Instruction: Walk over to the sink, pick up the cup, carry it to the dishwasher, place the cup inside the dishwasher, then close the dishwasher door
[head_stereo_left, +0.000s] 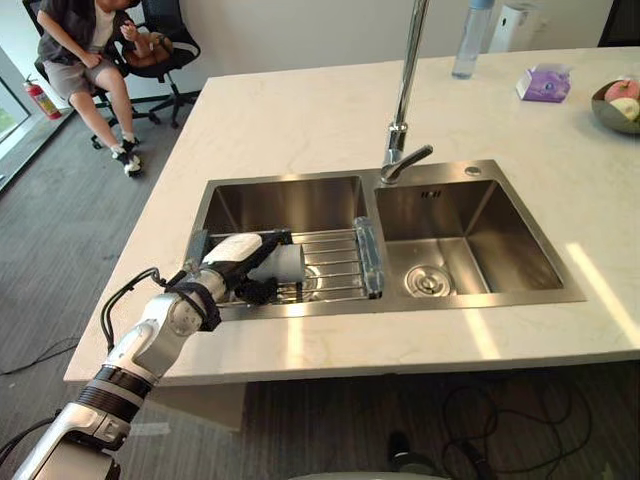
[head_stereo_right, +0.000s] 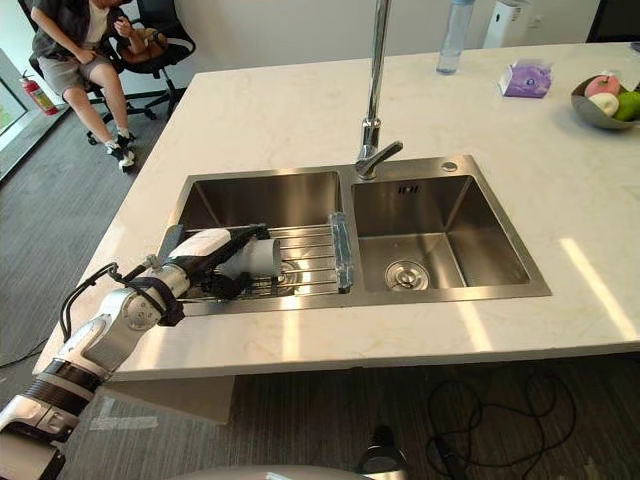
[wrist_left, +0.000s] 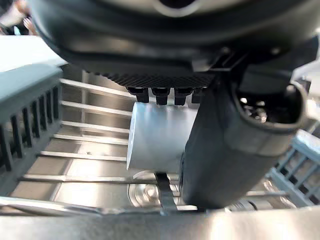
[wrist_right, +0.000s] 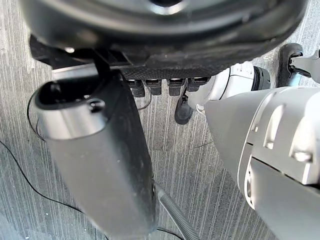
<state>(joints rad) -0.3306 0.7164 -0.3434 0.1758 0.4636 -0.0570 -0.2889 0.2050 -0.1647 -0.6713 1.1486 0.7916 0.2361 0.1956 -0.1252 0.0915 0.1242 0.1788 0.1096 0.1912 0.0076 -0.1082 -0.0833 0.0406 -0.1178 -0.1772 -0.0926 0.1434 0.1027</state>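
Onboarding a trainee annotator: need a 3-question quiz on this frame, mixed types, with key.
1. True or false: the cup lies on its side on the rack.
2. Which basin of the sink holds the rack? A) left B) right
3. Fill in: the left hand is open round the ____.
Key: 1 true; 2 A; 3 cup.

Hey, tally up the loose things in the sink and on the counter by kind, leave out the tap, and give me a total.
Cup, between the left hand's open fingers: 1
Wire rack: 1
Bottle: 1
Tissue pack: 1
Fruit bowl: 1
White object at the counter's far edge, kind unclear: 1
Total: 6
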